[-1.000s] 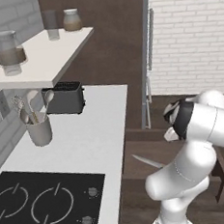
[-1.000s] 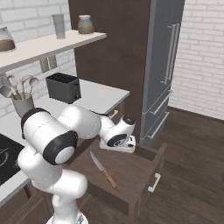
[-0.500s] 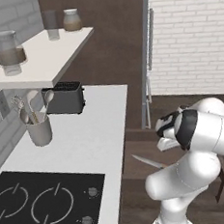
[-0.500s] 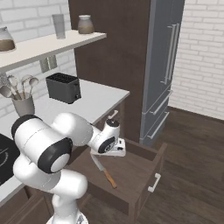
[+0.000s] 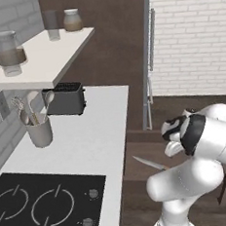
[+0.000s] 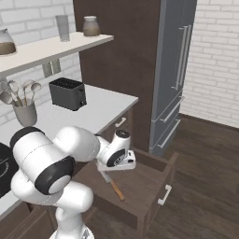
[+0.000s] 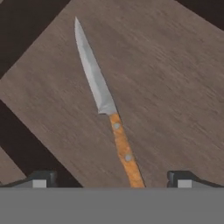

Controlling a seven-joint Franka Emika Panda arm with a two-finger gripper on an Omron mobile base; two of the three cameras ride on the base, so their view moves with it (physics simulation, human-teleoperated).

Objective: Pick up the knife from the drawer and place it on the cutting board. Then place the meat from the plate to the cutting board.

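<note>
My two-finger gripper (image 7: pixel 109 178) is spread wide and holds nothing; it hangs above the open brown wooden drawer (image 6: pixel 140 186), looking straight down into it. In the hand view, the left dark finger tip (image 7: pixel 41 178) stands over the edge of the drawer floor, and the right one is over bare wood.

Between them lies the kitchen knife with the long silver-grey blade and the orange-brown wooden handle (image 7: pixel 107 111). It rests flat on the drawer floor, directly under the gripper. The pointed blade runs away from the fingers toward the upper left, and the handle end comes down between the two tips.

I judge the knife as light and stiff, so it will not bend in the grip. The blade is thin, smooth and probably slippery, so I would not pinch there. The riveted handle is thicker and gives better friction; I would close on its middle, across its width. Because it lies flat, the fingers must go down almost to the wood.
</note>
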